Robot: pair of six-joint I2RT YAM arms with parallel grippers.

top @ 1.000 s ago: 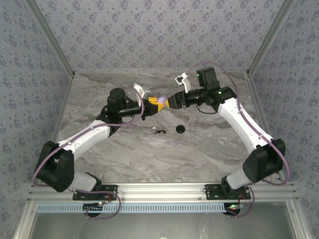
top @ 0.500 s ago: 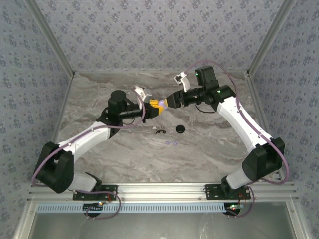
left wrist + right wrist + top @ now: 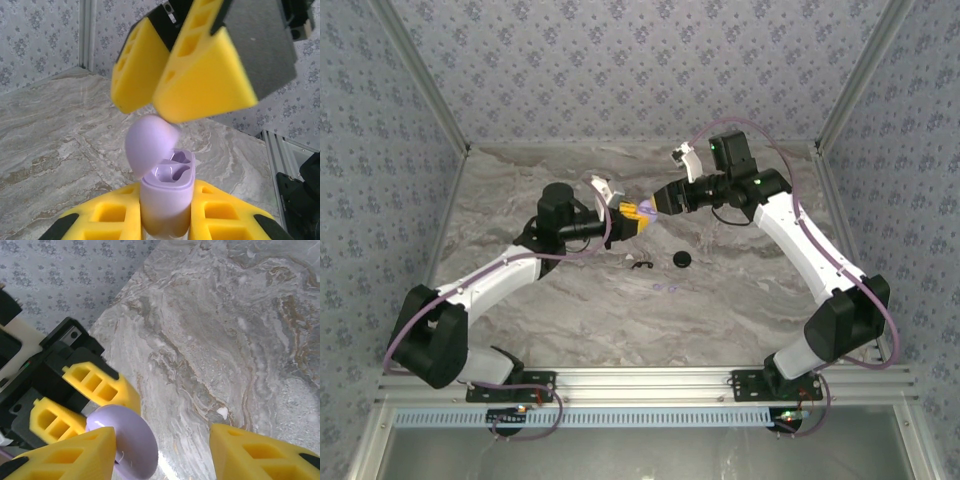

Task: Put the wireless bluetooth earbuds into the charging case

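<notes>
The lilac charging case [image 3: 167,200] stands upright between the yellow fingers of my left gripper [image 3: 167,222], which is shut on its body. Its lid [image 3: 150,142] is swung open to the left, and both sockets show empty. My right gripper [image 3: 165,460] is open just above the case, its left finger [image 3: 65,455] resting against the lid [image 3: 127,440]. In the top view the two grippers meet above the table's middle, left gripper [image 3: 632,216] and right gripper [image 3: 656,205]. The wireless bluetooth earbuds [image 3: 666,287] lie on the table nearer the front.
A small black curved piece [image 3: 642,265] and a black round disc [image 3: 681,259] lie on the marble table [image 3: 740,300] below the grippers. Patterned walls close in the back and both sides.
Both grippers have hardly moved. The left gripper still holds the case.
</notes>
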